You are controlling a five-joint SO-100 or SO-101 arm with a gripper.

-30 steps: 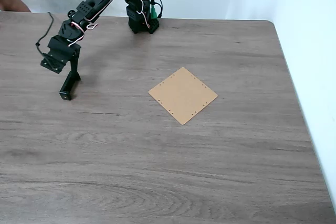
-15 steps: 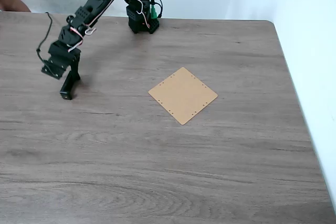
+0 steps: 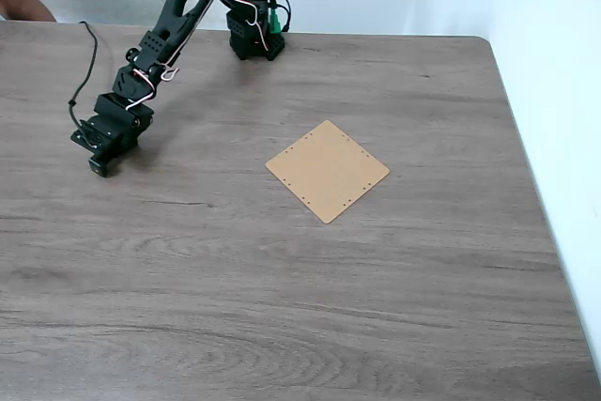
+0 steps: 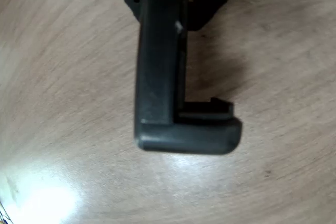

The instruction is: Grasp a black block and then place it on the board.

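The tan square board (image 3: 327, 171) lies flat at the middle of the table in the fixed view. Far to its left my gripper (image 3: 98, 164) is down at the tabletop, with the arm bent over it. In the wrist view my gripper (image 4: 178, 121) comes in from the top. Its jaws stand close together, and the black block (image 4: 210, 139) sits crosswise at their tips, sticking out to the right just above the wood. In the fixed view the block is hidden by the gripper.
The arm's base (image 3: 254, 39) stands at the table's back edge. A person's arm (image 3: 19, 2) shows at the top left corner. The table's right edge (image 3: 535, 194) runs along a white wall. A black cable (image 3: 86, 63) hangs beside the arm.
The arm has folded lower and swung a little to the left, bringing the gripper from above the table down to the tabletop. The board has not moved.
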